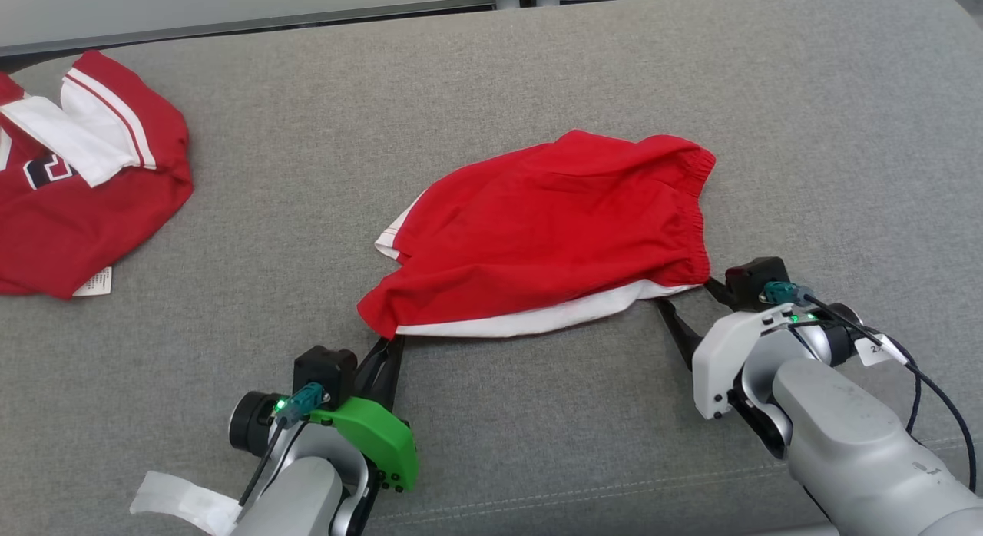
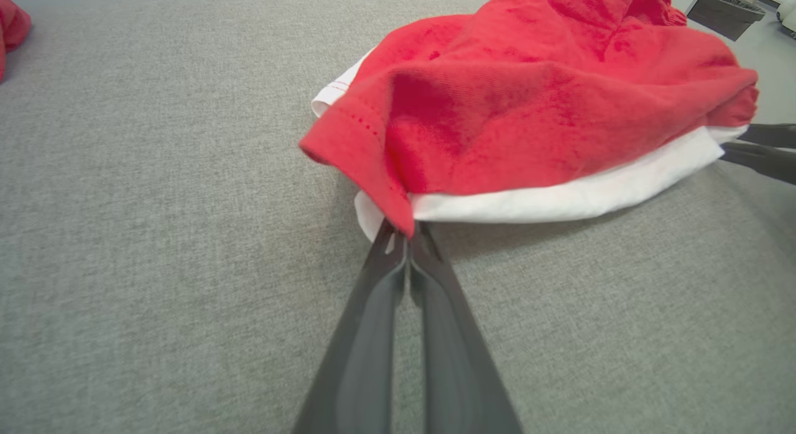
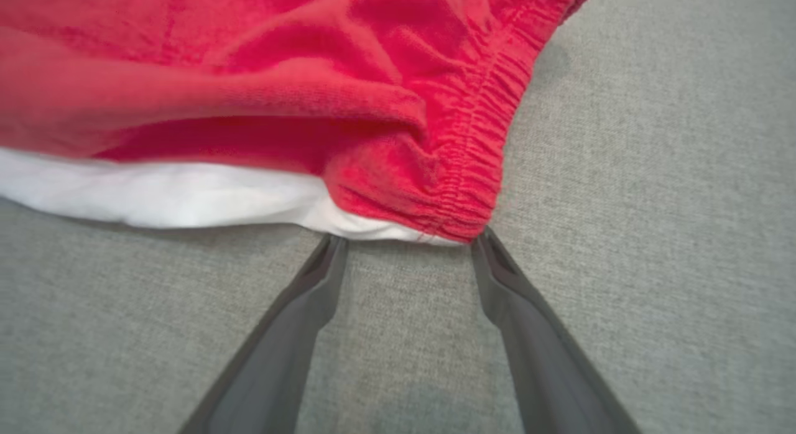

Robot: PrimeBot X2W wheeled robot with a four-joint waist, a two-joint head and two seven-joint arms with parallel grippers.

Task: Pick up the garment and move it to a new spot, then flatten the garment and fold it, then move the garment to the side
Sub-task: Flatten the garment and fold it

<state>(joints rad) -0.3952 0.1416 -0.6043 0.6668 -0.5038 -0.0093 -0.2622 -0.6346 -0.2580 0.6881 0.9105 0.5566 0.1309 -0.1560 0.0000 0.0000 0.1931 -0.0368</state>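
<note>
Red garment [image 1: 553, 221] lies rumpled near the middle of the sofa [image 1: 537, 75]. Fingers of left gripper [image 2: 404, 235] are pinched shut on its near hem corner. Those of right gripper [image 3: 410, 241] are spread wide at the waistband corner, gripping nothing. The cloth looks light and limp and will likely sag, so take both corners.

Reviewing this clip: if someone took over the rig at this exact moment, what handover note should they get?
Left gripper: shut on the near left corner of the red shorts.
Right gripper: open, fingertips at the waistband corner, gripping nothing.
Things: the shorts lie rumpled in the middle of the grey cushion, with a white layer showing along the near edge. A red and white jersey lies apart at the far left.
Done: one corner is gripped.
Left: probably close the right gripper on the waistband corner, then flatten, fold and move the shorts aside.
</note>
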